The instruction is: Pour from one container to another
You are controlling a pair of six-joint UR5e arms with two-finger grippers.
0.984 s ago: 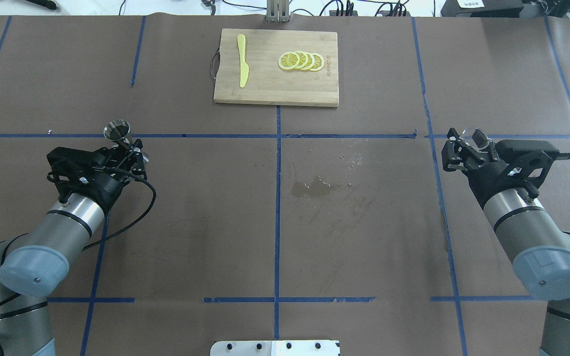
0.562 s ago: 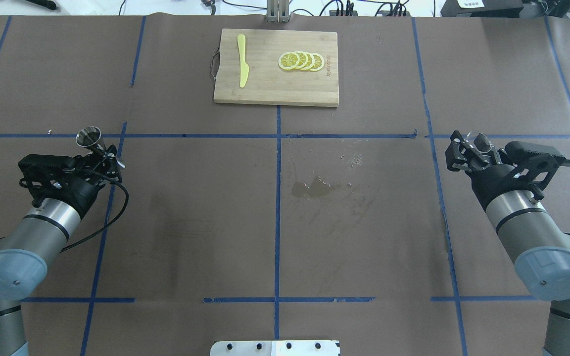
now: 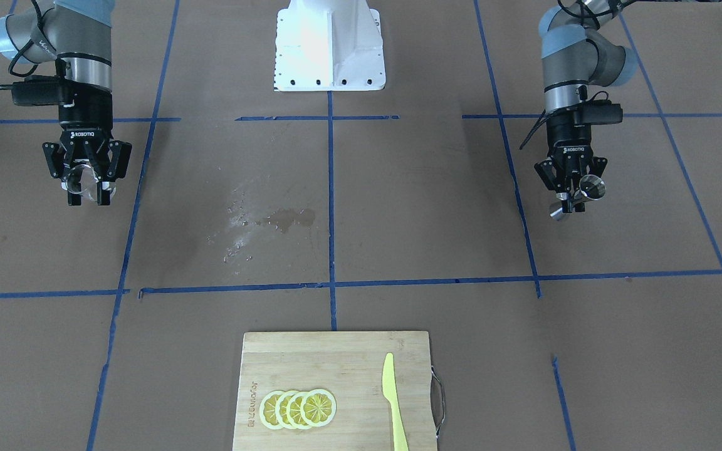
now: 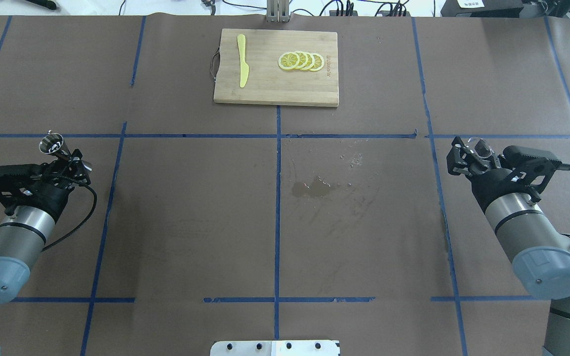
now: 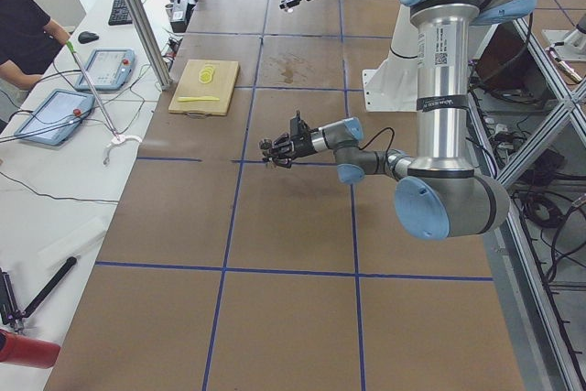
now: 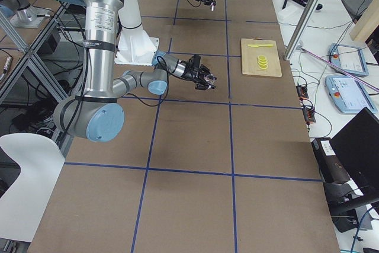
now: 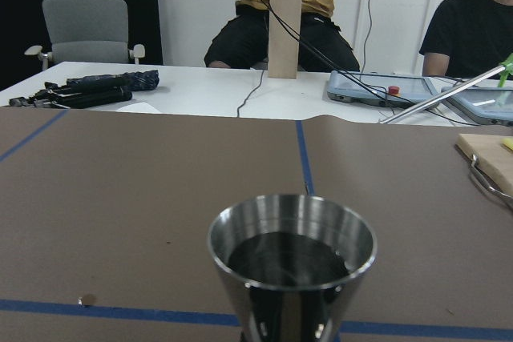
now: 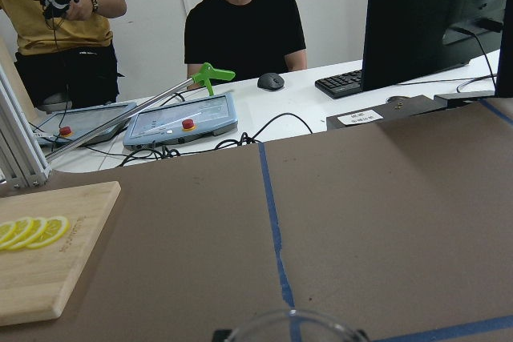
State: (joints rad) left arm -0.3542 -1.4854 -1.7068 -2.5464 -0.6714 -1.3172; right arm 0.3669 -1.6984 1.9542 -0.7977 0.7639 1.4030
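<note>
Tabletop (image 4: pixel 191 222) | jigger (image 4: pixel 55 147) left — glass cup (image 4: pixel 480 146) right | well apart

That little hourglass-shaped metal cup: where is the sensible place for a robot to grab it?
At the narrow waist, coming in from the side. The steel jigger flares into cones above and below, so a grip closed there should not slip up or down, and the open mouth is left clear for pouring. The left end effector holds it that way.

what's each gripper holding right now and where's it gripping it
The left gripper holds the steel jigger at its narrow waist. The right gripper holds the glass cup by its sides.
</note>
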